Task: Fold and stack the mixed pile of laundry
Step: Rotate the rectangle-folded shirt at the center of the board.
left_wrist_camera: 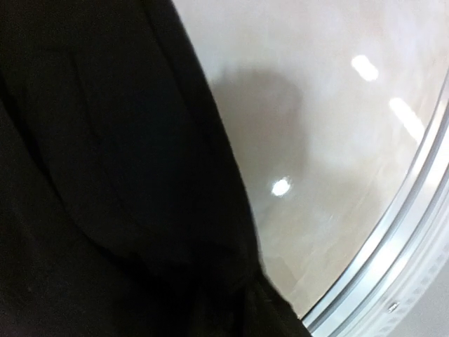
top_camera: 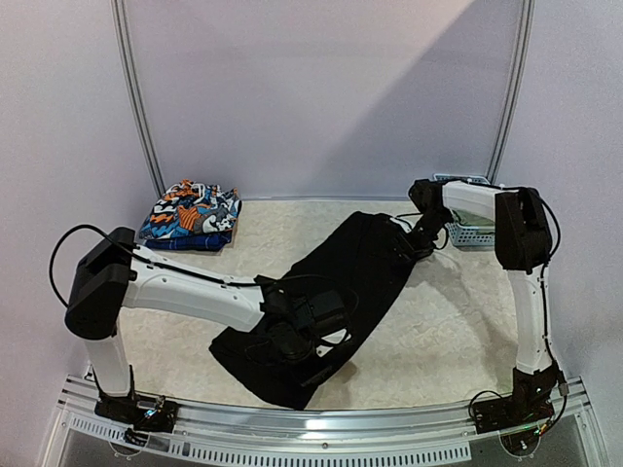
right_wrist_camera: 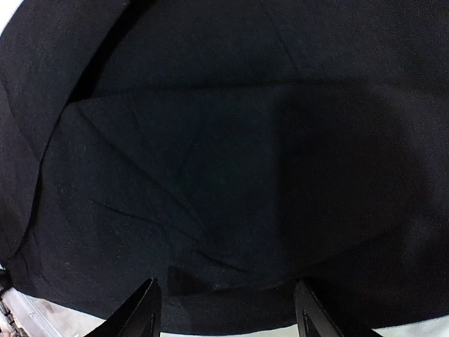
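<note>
The long black trousers (top_camera: 355, 268) lie spread in a diagonal band from the far right toward the near middle of the table. My left gripper (top_camera: 300, 339) rests low on their near end. In the left wrist view black cloth (left_wrist_camera: 105, 175) fills the left side and hides the fingers. My right gripper (top_camera: 421, 240) sits at the trousers' far end. In the right wrist view it (right_wrist_camera: 228, 314) stands open, its fingertips (right_wrist_camera: 146, 309) wide apart just above the dark fabric (right_wrist_camera: 224, 161). An orange-blue-white print garment (top_camera: 191, 216) lies folded at the far left.
A light-blue lattice basket (top_camera: 470, 233) stands at the far right, behind the right arm. The table's metal rail (left_wrist_camera: 396, 256) curves along the near edge, close to the trousers' near end. A flat grey-white backdrop rises behind the table.
</note>
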You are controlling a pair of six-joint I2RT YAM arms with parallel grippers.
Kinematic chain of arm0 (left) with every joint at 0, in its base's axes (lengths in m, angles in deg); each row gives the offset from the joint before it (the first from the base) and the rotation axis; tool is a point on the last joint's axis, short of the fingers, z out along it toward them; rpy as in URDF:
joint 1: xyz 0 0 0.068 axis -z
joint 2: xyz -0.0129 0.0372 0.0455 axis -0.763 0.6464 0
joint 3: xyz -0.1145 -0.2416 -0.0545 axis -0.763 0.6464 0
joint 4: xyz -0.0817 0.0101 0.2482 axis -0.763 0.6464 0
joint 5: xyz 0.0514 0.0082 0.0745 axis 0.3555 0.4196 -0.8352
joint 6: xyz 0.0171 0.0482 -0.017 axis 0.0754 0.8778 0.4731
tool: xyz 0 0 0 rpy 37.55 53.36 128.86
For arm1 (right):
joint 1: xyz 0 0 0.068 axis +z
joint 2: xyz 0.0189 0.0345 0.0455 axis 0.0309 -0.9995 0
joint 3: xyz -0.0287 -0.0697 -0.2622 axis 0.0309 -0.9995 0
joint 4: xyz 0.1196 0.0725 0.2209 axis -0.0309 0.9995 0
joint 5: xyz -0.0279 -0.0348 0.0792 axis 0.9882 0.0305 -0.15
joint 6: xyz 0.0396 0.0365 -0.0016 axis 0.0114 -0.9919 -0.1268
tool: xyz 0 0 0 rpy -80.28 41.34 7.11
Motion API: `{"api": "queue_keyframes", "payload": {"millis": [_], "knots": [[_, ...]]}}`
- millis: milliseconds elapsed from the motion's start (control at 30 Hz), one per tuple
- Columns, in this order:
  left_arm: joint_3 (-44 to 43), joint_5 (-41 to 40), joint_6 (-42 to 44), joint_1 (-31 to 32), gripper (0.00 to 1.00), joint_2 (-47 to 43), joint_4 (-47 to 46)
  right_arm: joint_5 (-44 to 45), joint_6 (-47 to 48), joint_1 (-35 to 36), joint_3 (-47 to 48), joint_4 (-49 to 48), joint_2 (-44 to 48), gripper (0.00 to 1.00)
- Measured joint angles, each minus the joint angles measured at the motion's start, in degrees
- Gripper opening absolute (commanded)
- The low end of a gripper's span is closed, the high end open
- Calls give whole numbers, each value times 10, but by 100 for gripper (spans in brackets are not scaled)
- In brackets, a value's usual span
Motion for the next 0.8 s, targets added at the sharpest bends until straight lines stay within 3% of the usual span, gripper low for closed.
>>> {"api": "queue_keyframes", "payload": {"millis": [233, 333, 433, 533, 633, 800], "knots": [[-95, -1, 12, 21, 43, 59, -27, -21, 11, 26, 210, 60, -119, 68], [-112, -10, 22, 27, 56, 52, -26, -33, 9, 35, 297, 66, -168, 70], [-106, -30, 32, 27, 57, 21, -10, -38, 9, 38, 338, 63, -191, 72], [-85, -65, 35, 27, 57, -37, 20, -33, 14, 38, 310, 54, -177, 81], [-59, -105, 27, 21, 57, -93, 45, -17, 17, 33, 201, 29, -109, 97], [10, -141, -28, -18, 55, -137, 56, 9, 15, 8, 5, 10, 46, 99]]}}
